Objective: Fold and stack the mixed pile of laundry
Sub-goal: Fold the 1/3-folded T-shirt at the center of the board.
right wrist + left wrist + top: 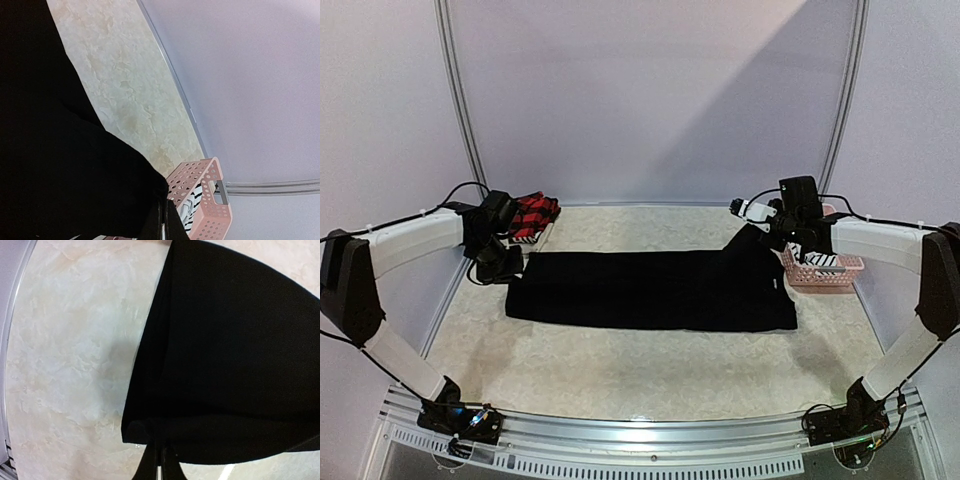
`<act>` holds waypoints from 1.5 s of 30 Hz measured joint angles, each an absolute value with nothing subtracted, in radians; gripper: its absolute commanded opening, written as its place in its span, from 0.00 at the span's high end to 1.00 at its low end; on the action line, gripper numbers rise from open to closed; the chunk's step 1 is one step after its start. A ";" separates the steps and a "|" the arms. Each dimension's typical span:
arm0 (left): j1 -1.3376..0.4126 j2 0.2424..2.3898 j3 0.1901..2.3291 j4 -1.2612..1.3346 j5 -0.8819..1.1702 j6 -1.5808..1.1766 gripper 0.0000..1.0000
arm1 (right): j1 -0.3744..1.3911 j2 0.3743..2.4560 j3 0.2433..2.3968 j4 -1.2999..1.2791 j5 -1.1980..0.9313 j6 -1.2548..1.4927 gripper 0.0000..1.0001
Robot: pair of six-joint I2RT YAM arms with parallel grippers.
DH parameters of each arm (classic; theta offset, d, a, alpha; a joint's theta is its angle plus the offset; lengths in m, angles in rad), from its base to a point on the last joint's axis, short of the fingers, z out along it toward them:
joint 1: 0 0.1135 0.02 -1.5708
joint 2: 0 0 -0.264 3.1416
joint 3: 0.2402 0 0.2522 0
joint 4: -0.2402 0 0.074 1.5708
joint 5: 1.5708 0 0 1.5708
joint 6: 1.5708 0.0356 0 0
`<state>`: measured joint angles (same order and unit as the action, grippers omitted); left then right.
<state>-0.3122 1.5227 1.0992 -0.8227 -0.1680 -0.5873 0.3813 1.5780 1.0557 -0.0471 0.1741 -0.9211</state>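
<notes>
**Both jaws clamped on black T-shirt stretched across worktop**

Fingertips fill the bottom of my left wrist view. There my two dark fingers (148, 465) press together with no gap, and my left jaws pinch the rolled edge of a large plain black T-shirt (225, 350). Pale marbled worktop (65, 365) shows bare beside the cloth.

My right wrist view is much the same. The fingers (175, 227) are closed tight, and my right jaws grip a fold of the same black cloth, which fills the left half of that view.

From above, the T-shirt lies as a long dark band running left to right across the middle of the worktop. My left jaws hold its left end raised above the surface. My right jaws hold its far right corner raised, so the cloth rises to them in a peak.

A pink perforated plastic basket (823, 272) stands at the right edge of the worktop, just beside the raised corner. A black-and-white striped tank top (196, 196) lies inside it.

A red-and-black plaid piece (533, 214) sits bunched at the far left of the worktop, just beyond my left wrist. I cannot tell whether it touches the T-shirt.
</notes>
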 measured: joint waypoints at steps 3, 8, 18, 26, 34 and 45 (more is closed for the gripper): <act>-0.299 1.554 1.106 -0.820 -0.169 -0.579 1.00 | 0.379 1.584 1.056 -0.038 0.174 -0.920 1.00; -0.284 1.649 1.137 -0.796 -0.168 -0.568 1.00 | 0.379 1.602 1.056 -0.028 0.174 -0.918 1.00; -0.262 1.807 1.185 -0.736 -0.161 -0.569 1.00 | 0.378 1.676 1.061 0.008 0.210 -0.917 1.00; -0.259 1.831 1.213 -0.715 -0.148 -0.574 1.00 | 0.373 1.732 1.077 0.017 0.254 -0.899 1.00; -0.255 1.851 1.226 -0.709 -0.146 -0.574 1.00 | 0.365 1.760 1.093 0.016 0.284 -0.875 1.00; -0.247 1.867 1.232 -0.694 -0.148 -0.578 0.79 | 0.364 1.792 1.137 -0.003 0.322 -0.835 0.69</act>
